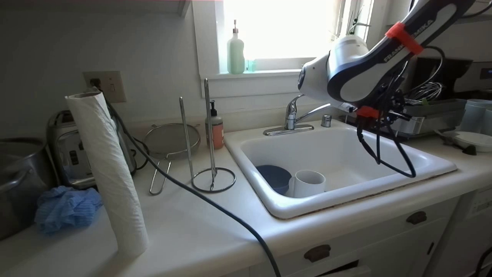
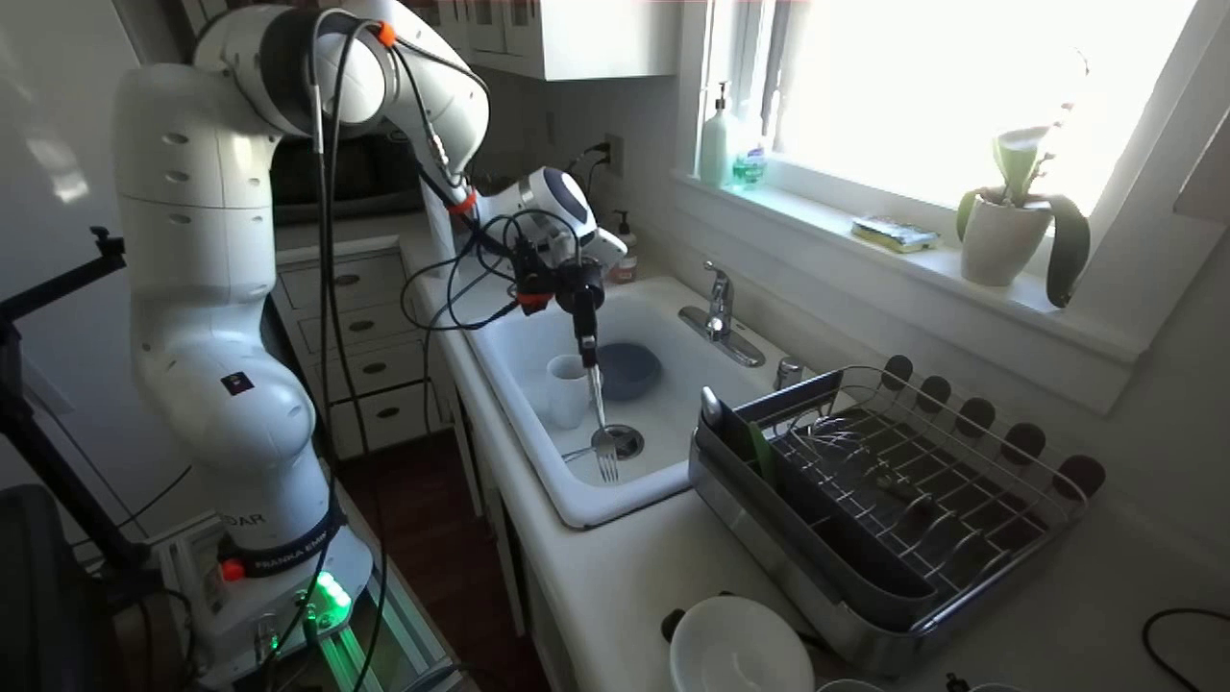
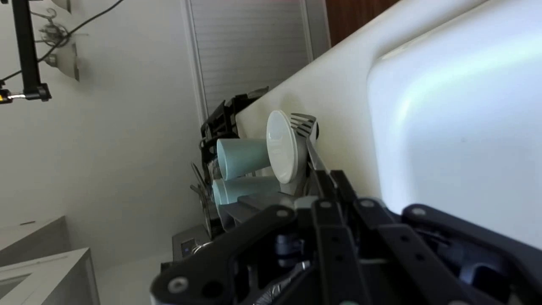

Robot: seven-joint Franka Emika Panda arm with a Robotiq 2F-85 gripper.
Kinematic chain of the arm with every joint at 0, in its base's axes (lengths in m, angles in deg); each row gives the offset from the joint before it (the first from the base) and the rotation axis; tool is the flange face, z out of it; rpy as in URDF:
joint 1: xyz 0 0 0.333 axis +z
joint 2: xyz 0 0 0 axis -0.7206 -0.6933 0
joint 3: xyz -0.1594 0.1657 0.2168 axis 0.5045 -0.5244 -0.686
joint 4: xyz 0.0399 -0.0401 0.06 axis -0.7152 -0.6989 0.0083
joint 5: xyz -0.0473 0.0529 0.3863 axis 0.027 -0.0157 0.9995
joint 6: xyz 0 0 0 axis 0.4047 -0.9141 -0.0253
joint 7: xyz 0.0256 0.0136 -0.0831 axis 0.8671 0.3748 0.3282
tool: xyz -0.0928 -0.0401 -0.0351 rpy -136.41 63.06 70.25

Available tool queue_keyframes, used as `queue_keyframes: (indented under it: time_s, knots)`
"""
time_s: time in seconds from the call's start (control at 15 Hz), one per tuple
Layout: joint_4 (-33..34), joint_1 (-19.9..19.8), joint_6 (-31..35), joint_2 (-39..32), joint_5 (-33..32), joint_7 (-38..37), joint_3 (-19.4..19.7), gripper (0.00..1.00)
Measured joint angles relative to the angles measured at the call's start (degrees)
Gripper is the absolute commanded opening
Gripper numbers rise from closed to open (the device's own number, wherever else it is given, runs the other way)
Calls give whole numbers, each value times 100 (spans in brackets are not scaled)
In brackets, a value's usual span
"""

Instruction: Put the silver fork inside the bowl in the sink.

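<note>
Wrist view: your Robotiq gripper (image 3: pixel 334 182) has its fingers nearly together, clamped on the handle of the four-tined silver fork (image 3: pixel 312 148), whose tines point away from the wrist. Both exterior views place the gripper above the white sink (image 1: pixel 346 194). In an exterior view the tines overlap the drain (image 2: pixel 629 440); their height above it cannot be judged.

Locate your target, the dark blue bowl (image 2: pixel 629 372), inside the basin at the end edge farthest from the dish rack (image 2: pixel 769 543). The white mug (image 1: pixel 309 184) stands just beside it, toward the front edge. The fork is not yet over the bowl.

Handling: expect a light, stiff part, hard to damage. Treat the smooth metal as slippery, more so if wet. The narrow handle may pivot between the pads if you swing it quickly. Holding by the handle leaves the tines free to enter first. If you must regrip, take the flat of the handle, well behind the tines. Lower the fork within the bowl's rim before release, clearing the mug.
</note>
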Motion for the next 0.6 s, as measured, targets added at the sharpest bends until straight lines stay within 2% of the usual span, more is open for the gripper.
queue_keyframes:
  time_s: [0.33,0.6]
  knots:
    - [-461,350,237,731,-400,-43,-560,1]
    - [-760,427,986,880,-869,-103,-835,4]
